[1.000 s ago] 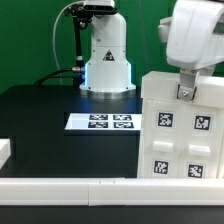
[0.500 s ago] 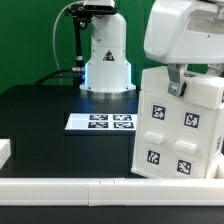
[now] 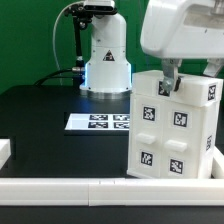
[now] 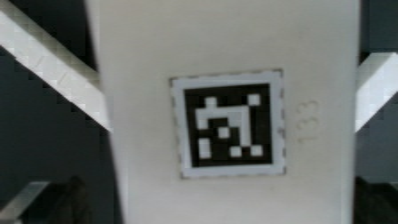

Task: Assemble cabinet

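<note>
Cabinet [image 3: 172, 125] standing upright on black desk [image 3: 50, 115] at the exterior view's right, turned at an angle, tagged faces toward camera, close behind white front rail [image 3: 60, 187]. End effector [image 3: 168, 80] directly over its top edge; one finger [image 3: 165, 85] visible against upper face. Whether jaws grip or stand clear: opening, not gripping. Wrist view filled by a white panel with one tag [image 4: 228, 124]. Marker board [image 3: 99, 122] flat near robot base [image 3: 106, 60]. Best approach, judged: raise the open gripper clear, avoid tipping over rail.
</note>
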You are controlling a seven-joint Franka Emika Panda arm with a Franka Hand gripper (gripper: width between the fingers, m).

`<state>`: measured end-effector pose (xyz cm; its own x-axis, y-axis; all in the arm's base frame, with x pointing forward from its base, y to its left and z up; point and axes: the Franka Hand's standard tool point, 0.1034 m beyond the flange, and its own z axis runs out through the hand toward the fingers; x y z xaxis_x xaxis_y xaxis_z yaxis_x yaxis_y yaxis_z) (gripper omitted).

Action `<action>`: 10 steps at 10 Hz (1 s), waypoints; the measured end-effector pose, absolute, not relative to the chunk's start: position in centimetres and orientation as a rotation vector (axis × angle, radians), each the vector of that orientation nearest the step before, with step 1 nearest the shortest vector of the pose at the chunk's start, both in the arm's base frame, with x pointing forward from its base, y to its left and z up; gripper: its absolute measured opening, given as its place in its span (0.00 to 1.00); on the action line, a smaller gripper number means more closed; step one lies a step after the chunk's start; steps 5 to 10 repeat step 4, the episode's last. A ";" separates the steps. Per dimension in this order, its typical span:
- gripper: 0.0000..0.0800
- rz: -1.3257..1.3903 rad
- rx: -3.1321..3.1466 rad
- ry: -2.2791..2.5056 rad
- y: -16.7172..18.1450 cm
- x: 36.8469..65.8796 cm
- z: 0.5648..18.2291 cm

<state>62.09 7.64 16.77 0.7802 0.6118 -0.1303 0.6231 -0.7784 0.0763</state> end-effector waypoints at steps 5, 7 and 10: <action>1.00 -0.139 2.866 0.977 7.2 62.1 18.6; 1.00 -0.139 2.866 0.977 7.2 62.1 18.6; 1.00 -0.139 2.866 0.977 7.2 62.1 18.6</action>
